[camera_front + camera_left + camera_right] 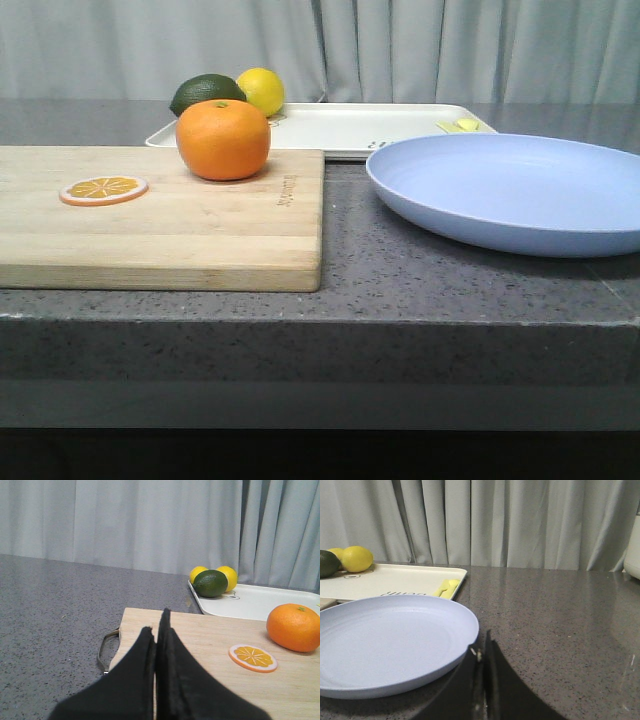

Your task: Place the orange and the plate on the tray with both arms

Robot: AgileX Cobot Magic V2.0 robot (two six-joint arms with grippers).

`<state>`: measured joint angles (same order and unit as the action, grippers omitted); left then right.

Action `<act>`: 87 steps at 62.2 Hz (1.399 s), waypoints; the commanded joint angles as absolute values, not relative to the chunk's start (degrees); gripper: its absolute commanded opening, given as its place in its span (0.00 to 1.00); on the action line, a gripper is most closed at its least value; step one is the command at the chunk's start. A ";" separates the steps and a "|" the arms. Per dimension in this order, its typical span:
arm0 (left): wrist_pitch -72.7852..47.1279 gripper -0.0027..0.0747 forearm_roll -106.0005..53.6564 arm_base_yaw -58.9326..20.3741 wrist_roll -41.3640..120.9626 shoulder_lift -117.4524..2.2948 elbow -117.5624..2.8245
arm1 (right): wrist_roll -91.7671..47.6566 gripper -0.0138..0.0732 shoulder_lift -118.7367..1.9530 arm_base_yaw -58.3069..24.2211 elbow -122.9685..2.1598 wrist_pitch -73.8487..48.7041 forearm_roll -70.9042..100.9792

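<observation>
Reading the writing first, I make out dark lettering on the cream-white rectangular tray (395,580) and a burned mark on the wooden cutting board (160,215), both too small to read. The whole round bright orange (223,139) sits on the board's far edge, just before the tray. The pale lavender-blue plate (520,190) lies on grey stone, overhanging nothing. My left gripper (157,630) and right gripper (482,647) have fingers pressed together, empty.
</observation>
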<state>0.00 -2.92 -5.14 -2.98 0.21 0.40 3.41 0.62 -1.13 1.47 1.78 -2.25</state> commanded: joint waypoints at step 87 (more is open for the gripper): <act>-28.97 0.01 -2.86 -5.12 -3.32 -26.85 -39.56 | 3.36 0.08 -26.48 -0.74 -33.84 -26.15 -1.98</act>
<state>-33.30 -2.70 -5.14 -2.98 -24.97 -37.61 3.41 -24.76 -1.13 -31.88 -30.00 -2.25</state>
